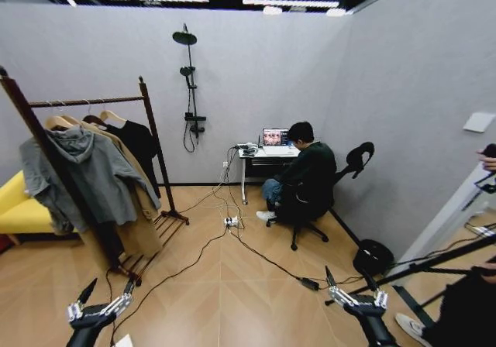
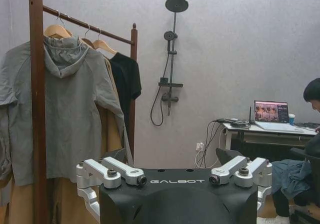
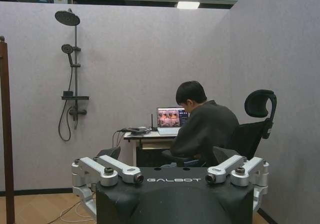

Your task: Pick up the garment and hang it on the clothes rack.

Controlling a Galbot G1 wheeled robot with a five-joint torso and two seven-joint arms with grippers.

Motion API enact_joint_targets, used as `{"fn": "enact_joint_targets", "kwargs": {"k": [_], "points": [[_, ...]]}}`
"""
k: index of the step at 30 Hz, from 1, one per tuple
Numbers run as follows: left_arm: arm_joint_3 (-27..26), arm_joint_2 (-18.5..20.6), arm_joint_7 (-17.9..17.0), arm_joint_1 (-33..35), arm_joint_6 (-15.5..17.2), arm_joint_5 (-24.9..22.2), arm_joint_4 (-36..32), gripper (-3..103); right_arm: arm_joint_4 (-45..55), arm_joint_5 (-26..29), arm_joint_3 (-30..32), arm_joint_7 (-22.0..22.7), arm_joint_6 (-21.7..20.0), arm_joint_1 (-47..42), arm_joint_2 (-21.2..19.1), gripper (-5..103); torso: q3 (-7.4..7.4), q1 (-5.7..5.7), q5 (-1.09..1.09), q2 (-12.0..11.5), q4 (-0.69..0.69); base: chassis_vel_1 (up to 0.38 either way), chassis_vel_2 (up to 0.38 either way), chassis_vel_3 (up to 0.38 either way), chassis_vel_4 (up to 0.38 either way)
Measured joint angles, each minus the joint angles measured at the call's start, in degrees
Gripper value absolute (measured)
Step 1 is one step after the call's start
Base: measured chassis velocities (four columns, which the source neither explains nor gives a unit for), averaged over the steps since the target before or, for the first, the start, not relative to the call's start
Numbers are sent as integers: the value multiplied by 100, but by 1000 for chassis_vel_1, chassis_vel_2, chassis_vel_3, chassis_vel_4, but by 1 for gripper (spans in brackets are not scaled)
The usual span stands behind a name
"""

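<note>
Jaws of both grippers stood open and empty. Left gripper (image 1: 105, 304): low, in front of the clothes rack (image 1: 93, 101). Grey hooded sweatshirt (image 1: 85, 176): front of the rack's rail; tan coat (image 1: 139, 207) behind it. Garment (image 1: 139, 142): black, on a pale hanger, already hung at the rail's far end. Right gripper (image 1: 353, 285): low, well right of the rack. Task judged complete, nothing held.

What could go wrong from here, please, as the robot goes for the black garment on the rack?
Cables cross the floor before the clothes rack; the robot might snag them. The garment hangs at the rail's far end beside the tan coat and grey sweatshirt; the open left gripper or right gripper might catch those instead.
</note>
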Motion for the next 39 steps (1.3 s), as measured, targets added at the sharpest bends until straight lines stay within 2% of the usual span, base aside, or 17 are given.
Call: {"fn": "enact_joint_targets", "kwargs": {"k": [5,6,7,8,10,12,13,14,20,21,23,29,39], "points": [[0,0,-3,0,0,0,0,100,0,0,0,0,0,0,0,100,0,1,2,-1,1,225,-239,-216,224],[0,0,-3,0,0,0,0,100,2,0,0,0,0,-1,0,100,0,-1,-10,-1,1,293,-326,-289,345],[0,0,-3,0,0,0,0,100,2,0,0,0,0,-1,0,100,0,-1,-10,-1,1,293,-326,-289,345],[-1,0,-2,0,0,0,-1,100,2,0,0,0,0,-1,0,100,-1,-4,2,1,1,378,-320,-357,345],[0,0,2,1,0,0,0,100,2,0,1,1,-1,-1,0,100,0,-3,5,0,0,378,-333,-369,346],[0,0,-3,1,0,0,0,100,2,0,-1,0,-1,-2,1,100,-3,-7,-2,2,0,376,-343,-328,357],[0,0,-3,2,0,0,1,100,2,0,0,0,0,-4,0,100,-4,-11,-12,6,2,318,-343,-328,327],[-1,0,-3,2,0,0,-1,100,2,0,-1,0,0,-3,1,100,-6,-14,5,9,1,216,-173,-269,327],[-1,-2,-5,4,1,0,0,100,1,1,0,5,0,8,1,100,-3,-9,-2,3,16,146,-106,-102,148],[-4,-1,-8,2,0,0,0,100,2,1,-3,1,-2,1,0,100,-2,-7,1,3,1,-32,131,80,-81],[0,0,-4,-2,1,0,0,100,1,1,-2,2,-2,-1,1,100,0,1,-2,0,-11,-75,38,38,-116],[0,0,-2,0,1,0,0,100,1,0,-1,1,-2,-2,0,100,0,0,-1,0,-1,-81,22,28,-66],[0,0,-2,1,1,0,0,100,1,0,0,1,-2,-2,0,100,-2,-6,-1,2,0,0,0,0,0]]}}
